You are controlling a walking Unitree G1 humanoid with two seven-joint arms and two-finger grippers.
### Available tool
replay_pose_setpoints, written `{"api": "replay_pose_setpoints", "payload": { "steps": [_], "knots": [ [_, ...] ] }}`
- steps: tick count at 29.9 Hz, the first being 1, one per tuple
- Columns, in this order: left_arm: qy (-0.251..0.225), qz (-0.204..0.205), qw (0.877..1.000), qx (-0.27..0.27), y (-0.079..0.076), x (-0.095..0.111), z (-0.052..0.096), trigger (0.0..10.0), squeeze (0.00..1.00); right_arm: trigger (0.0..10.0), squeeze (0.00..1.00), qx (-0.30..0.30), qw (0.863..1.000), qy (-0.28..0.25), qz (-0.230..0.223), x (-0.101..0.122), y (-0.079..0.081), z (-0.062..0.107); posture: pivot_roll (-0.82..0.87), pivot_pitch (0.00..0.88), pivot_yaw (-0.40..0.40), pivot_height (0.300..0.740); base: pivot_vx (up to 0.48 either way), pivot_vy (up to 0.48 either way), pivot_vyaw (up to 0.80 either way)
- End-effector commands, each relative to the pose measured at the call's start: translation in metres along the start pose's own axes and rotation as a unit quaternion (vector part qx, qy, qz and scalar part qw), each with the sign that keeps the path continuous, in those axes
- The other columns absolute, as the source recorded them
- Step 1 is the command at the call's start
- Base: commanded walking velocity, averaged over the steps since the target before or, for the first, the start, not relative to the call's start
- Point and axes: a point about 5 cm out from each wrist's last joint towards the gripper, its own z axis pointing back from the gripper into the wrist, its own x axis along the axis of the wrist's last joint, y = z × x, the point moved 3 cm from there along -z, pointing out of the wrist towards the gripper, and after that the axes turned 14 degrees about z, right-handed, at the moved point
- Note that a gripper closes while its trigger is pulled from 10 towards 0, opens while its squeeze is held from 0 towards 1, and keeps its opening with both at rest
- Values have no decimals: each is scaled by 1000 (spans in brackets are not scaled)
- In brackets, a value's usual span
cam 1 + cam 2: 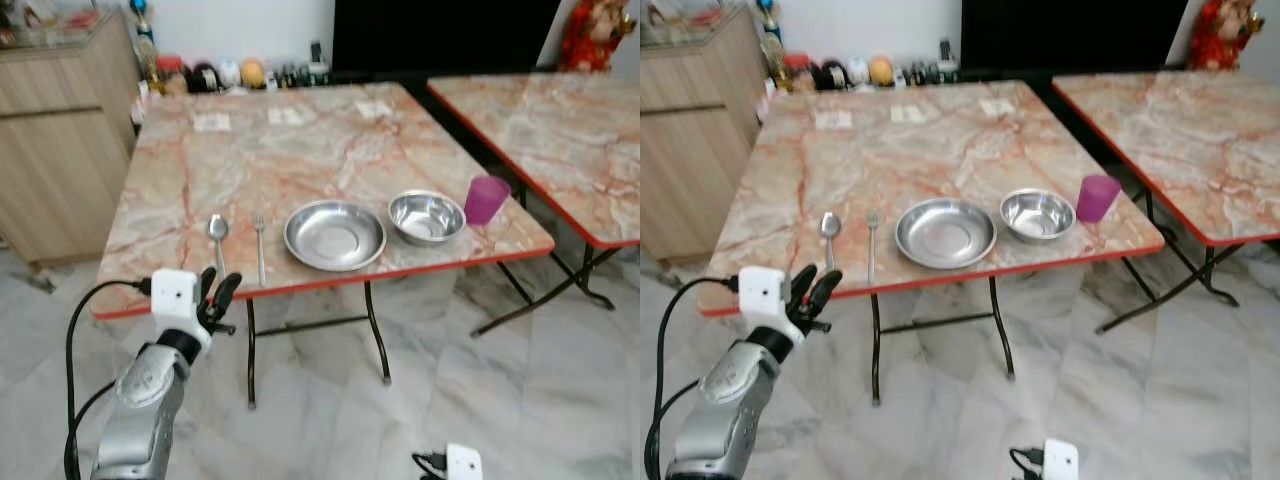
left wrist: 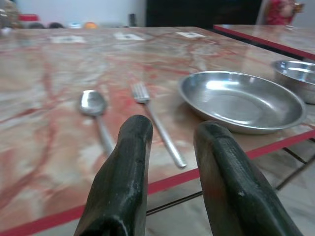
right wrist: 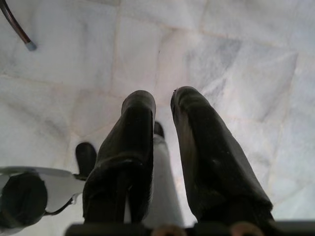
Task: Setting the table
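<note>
Marble floor [image 1: 560, 380], wooden cabinet [image 1: 60, 130], white wall [image 1: 240, 25]

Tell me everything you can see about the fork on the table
The fork is a slim one-piece utensil that looks like shiny metal, with a long thin handle and short tines. It lies flat on the marble-patterned table, tines pointing toward the far side, handle end near the red front edge. It sits between the spoon and the plate, roughly parallel to the spoon, touching neither. The left hand is just off the table edge in front of it, apart from it.
</note>
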Motion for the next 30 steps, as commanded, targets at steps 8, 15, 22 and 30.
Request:
{"api": "replay_pose_setpoints", "payload": {
  "steps": [8,15,22,30],
  "knots": [
    [7,-10,1000,9,8,2,3,10000,0,10000,0,7,1000,-3,-6,2,9,0,158,12,-12,740,0,0,0],
    [7,-22,1000,11,11,4,1,10000,0,10000,0,-6,1000,-4,-11,3,12,-1,152,7,13,740,0,0,0],
    [10,-20,1000,16,12,3,-1,10000,0,10000,0,-3,1000,1,-6,1,14,0,145,5,23,740,0,0,0],
    [10,-15,1000,20,14,3,0,10000,0,10000,0,-4,1000,2,-4,0,14,0,149,1,19,740,65,0,0]
  ]
}}
